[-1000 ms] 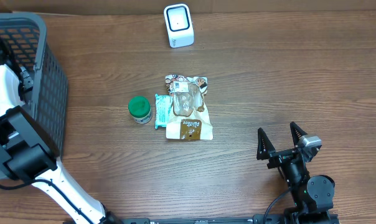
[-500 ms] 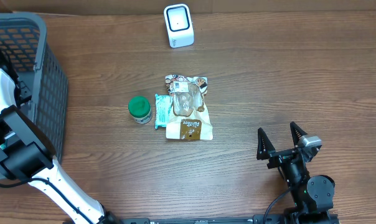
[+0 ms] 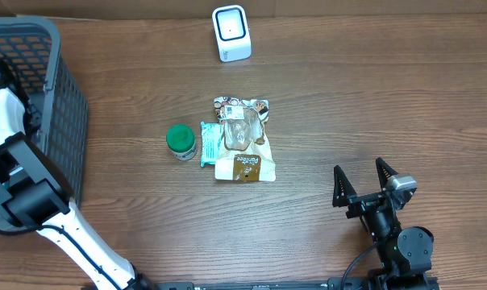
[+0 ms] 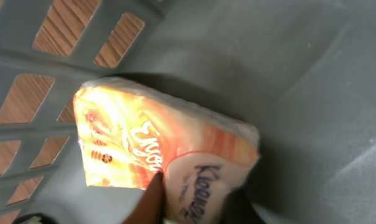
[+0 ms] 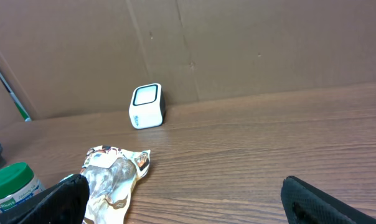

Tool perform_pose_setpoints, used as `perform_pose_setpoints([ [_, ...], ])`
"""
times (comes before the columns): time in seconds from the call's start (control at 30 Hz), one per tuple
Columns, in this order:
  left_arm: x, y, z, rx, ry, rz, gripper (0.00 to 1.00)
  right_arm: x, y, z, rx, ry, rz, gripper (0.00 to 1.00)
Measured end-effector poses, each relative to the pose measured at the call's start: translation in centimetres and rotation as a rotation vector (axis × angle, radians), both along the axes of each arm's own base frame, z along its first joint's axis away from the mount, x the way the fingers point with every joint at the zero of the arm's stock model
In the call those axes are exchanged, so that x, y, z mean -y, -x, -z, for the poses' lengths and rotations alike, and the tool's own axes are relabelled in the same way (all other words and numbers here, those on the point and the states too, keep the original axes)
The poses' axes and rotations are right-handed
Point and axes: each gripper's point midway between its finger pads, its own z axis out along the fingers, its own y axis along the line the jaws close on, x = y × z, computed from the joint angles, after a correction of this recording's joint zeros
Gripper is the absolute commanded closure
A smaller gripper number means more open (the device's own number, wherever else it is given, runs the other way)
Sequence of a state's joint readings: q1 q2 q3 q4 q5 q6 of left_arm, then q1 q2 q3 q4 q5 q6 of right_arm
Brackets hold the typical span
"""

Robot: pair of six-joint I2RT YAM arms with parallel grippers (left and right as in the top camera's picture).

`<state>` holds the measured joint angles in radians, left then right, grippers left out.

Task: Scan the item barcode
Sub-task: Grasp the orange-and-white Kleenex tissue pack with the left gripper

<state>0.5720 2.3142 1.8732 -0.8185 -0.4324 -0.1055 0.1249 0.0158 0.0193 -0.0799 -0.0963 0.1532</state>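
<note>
Inside the grey basket (image 4: 300,93) lies an orange-and-white Kleenex tissue pack (image 4: 157,149). My left gripper (image 4: 194,202) is shut on the pack's white near end, one finger (image 4: 152,200) pressed against its side. In the overhead view the left arm (image 3: 10,121) reaches down into the basket (image 3: 62,121), and the pack is hidden there. The white barcode scanner (image 3: 231,33) stands at the table's far edge, also seen as scanner (image 5: 145,106). My right gripper (image 3: 361,179) rests open at the front right, right gripper (image 5: 188,199) holding nothing.
At the table's middle lie a green-lidded jar (image 3: 181,140), a teal packet (image 3: 210,142) and a brown-and-white pouch (image 3: 243,149). The right wrist view shows the pouch (image 5: 113,174) and jar (image 5: 10,183) in front of a cardboard back wall (image 5: 269,50).
The left arm has shifted slightly over the basket. The right arm and the items on the table have not moved.
</note>
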Motion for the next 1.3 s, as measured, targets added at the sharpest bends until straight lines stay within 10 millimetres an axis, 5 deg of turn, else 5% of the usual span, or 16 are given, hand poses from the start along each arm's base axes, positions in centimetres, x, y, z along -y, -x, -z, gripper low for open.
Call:
perform_pose_setpoints([
  [0.57,2.4,2.5,-1.1,-0.057,0.102,-0.091,0.96,0.0,0.0,0.0,0.0,0.0,0.0,0.0],
  [0.87,5.5,1.6,-8.1,0.144,0.213,-0.078,0.96,0.0,0.0,0.0,0.0,0.0,0.0,0.0],
  [1.17,7.7,1.6,-8.9,0.18,0.317,-0.072,0.96,0.0,0.0,0.0,0.001,0.0,0.0,0.0],
  [1.3,8.5,0.8,-12.7,0.303,0.322,-0.036,0.96,0.0,0.0,0.0,0.0,0.0,0.0,0.0],
])
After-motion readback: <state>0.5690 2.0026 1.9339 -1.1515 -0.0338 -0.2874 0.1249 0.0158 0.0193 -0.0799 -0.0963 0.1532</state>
